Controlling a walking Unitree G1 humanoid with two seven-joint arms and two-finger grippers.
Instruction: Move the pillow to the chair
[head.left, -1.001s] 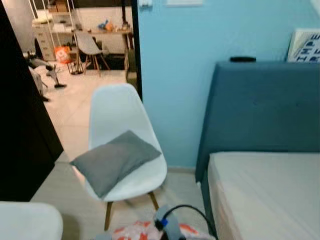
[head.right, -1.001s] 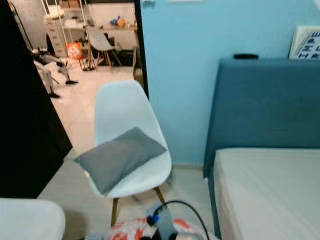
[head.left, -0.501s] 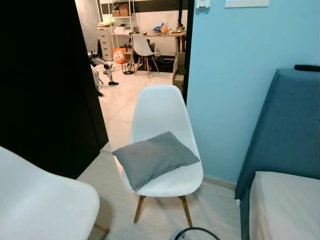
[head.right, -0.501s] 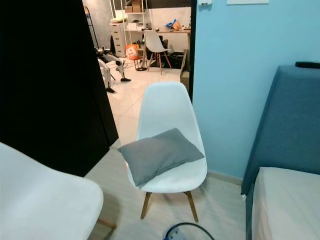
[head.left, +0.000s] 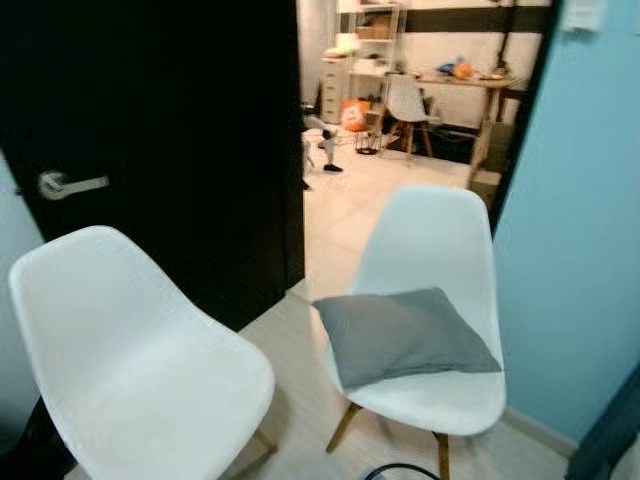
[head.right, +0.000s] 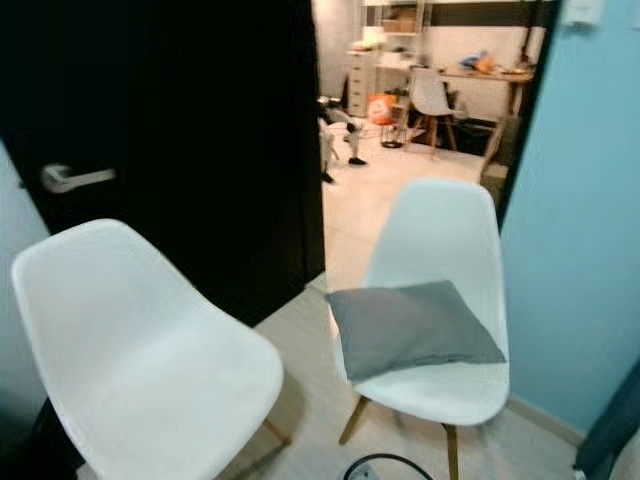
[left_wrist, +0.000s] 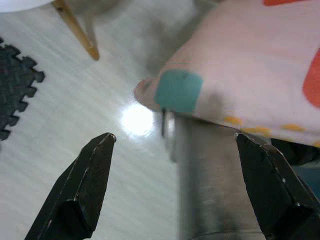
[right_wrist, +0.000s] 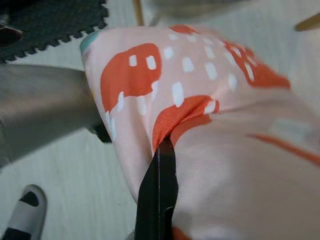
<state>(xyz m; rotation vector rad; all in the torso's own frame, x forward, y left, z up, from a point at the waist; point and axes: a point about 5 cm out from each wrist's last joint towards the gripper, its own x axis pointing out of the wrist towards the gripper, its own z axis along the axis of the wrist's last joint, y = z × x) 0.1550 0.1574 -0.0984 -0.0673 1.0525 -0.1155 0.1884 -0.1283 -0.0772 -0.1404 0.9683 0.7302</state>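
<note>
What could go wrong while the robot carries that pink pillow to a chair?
1. The right gripper seems to pinch only a fold of the pink pillow, so it may slip out. The left gripper is open beside it.
2. The right-hand white chair already holds a grey cushion; stacked there, the pillow could slide off. The bare white chair looks safer.
3. A black cable looping up from the robot's arm could snag on a chair.

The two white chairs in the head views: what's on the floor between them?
Bare pale floor between the nearer empty chair and the chair with the grey cushion, backed by the dark door's edge; both eye views show it.
</note>
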